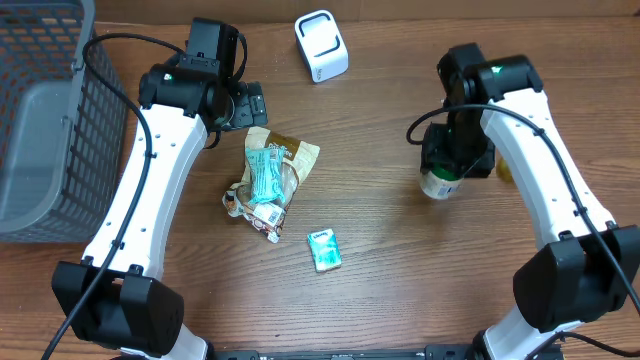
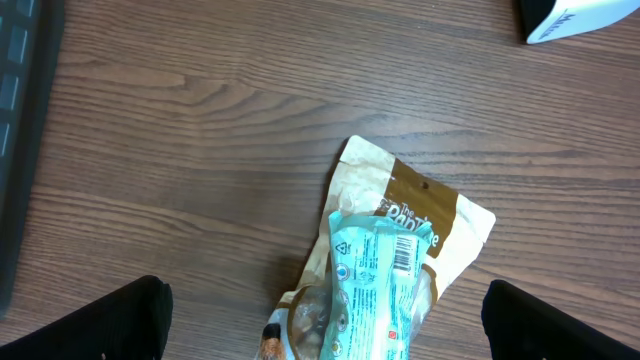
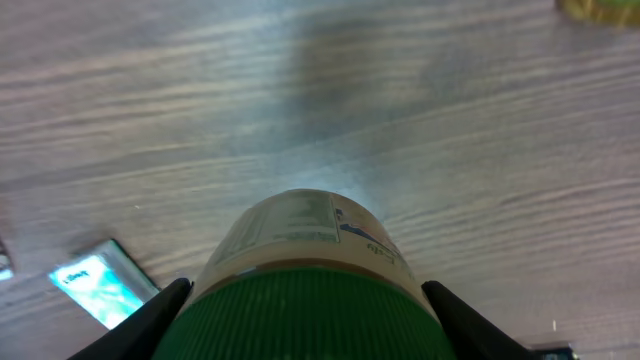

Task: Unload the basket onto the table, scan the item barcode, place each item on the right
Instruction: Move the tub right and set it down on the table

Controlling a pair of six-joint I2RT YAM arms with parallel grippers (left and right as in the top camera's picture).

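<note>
Judged early in the job: presented no barcode to the white scanner (image 1: 321,46) yet. Found the green-lidded jar (image 1: 438,184) grasped by the right jaws, clamped on either side at the lid, at the right of the wooden surface (image 1: 400,290) and well apart from the scanner at the far edge. Saw it lifted clear of the surface. Made out a label on the jar's side in the right wrist view, but no barcode there. Left to do, by this reading: set the jar down at the right, let go, then deal with the other goods.

Found the left jaws released wide, grasping nothing, poised above the teal packet (image 2: 375,275) lying on top of a brown-and-cream pouch (image 2: 440,215). Saw a printed barcode facing up on that teal packet. Noted a small teal pack (image 1: 324,249) lying alone nearer the front.

Saw the grey wire basket (image 1: 100,110) at the left with only a pale grey floor showing; made out no goods inside. Found the jar capped, contents hidden.
</note>
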